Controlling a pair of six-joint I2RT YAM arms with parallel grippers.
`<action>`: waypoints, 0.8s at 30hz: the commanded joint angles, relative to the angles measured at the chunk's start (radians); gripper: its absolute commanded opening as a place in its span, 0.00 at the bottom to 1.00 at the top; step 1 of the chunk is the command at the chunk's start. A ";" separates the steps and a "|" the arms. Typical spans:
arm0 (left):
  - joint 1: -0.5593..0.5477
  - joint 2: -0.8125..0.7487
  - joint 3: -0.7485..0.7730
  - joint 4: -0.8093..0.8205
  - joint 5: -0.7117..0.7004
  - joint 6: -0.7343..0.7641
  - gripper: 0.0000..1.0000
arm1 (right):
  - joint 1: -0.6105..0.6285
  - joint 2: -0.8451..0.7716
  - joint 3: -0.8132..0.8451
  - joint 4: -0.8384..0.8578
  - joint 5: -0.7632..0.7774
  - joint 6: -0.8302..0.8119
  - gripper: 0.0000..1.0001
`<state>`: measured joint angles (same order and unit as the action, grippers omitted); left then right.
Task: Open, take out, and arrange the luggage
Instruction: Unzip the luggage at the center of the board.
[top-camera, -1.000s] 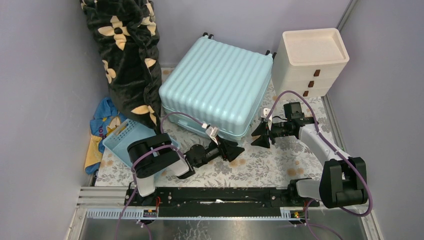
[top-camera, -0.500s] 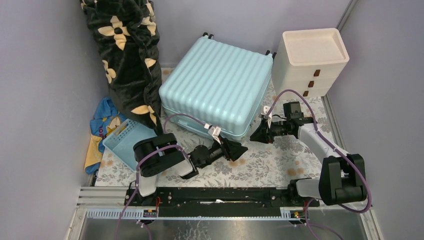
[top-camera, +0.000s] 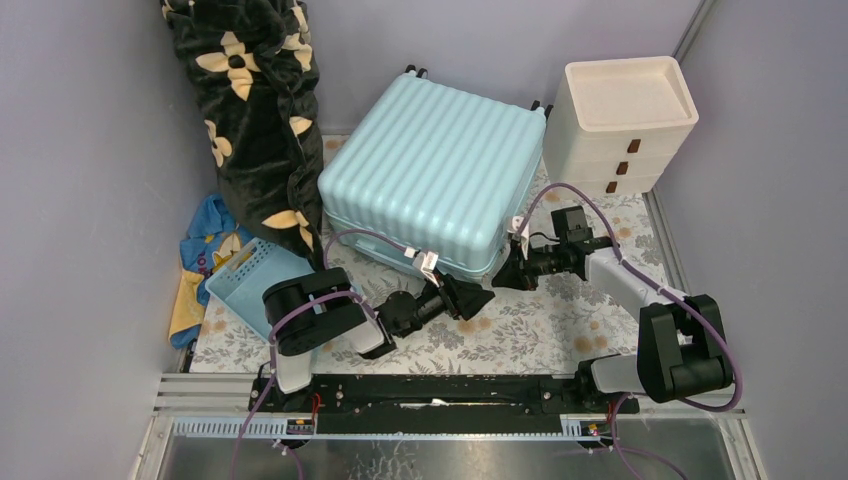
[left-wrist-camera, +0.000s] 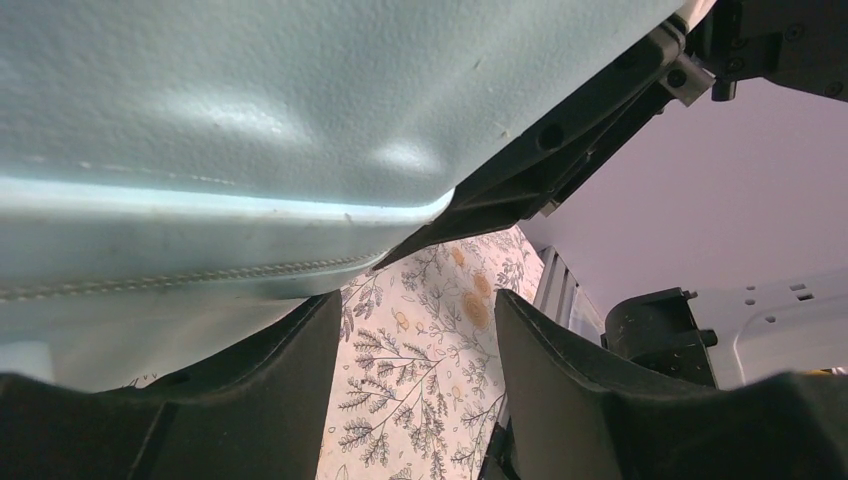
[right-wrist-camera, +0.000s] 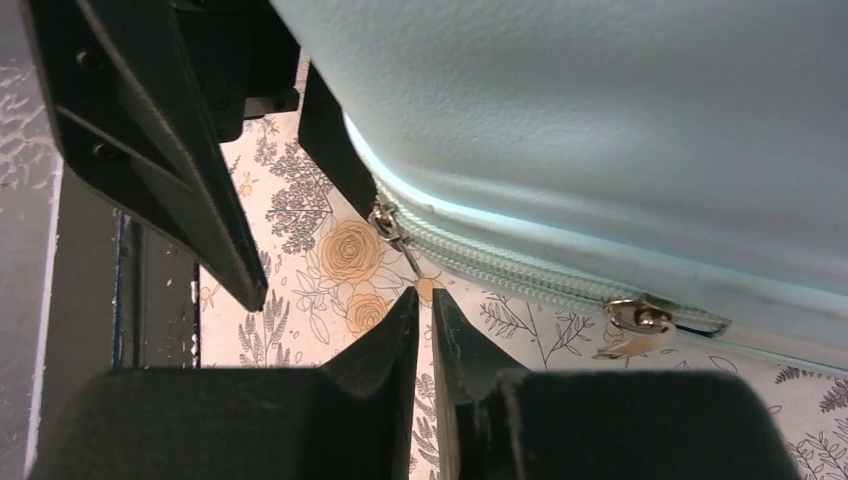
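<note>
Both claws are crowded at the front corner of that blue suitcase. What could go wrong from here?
1. The right claw seems to pinch only the very tip of the thin zipper pull, so it could slip free on a tug.
2. The left claw hangs open right beside it; the two might bump.
3. The suitcase lies loose on the floral cloth, so pulling may drag it rather than unzip it.
</note>
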<state>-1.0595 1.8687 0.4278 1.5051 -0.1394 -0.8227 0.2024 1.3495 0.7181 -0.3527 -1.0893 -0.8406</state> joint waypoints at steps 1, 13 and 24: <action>0.021 -0.032 0.010 0.089 -0.129 0.022 0.65 | 0.028 0.002 -0.009 0.107 0.057 0.080 0.15; 0.021 -0.024 0.041 0.089 -0.111 -0.009 0.60 | 0.044 -0.014 -0.022 0.120 0.012 0.070 0.16; 0.021 -0.028 0.042 0.089 -0.080 0.014 0.51 | 0.048 -0.029 -0.020 0.072 -0.036 0.000 0.19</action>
<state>-1.0592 1.8687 0.4393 1.5005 -0.1566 -0.8497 0.2371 1.3502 0.6884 -0.2607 -1.0683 -0.7952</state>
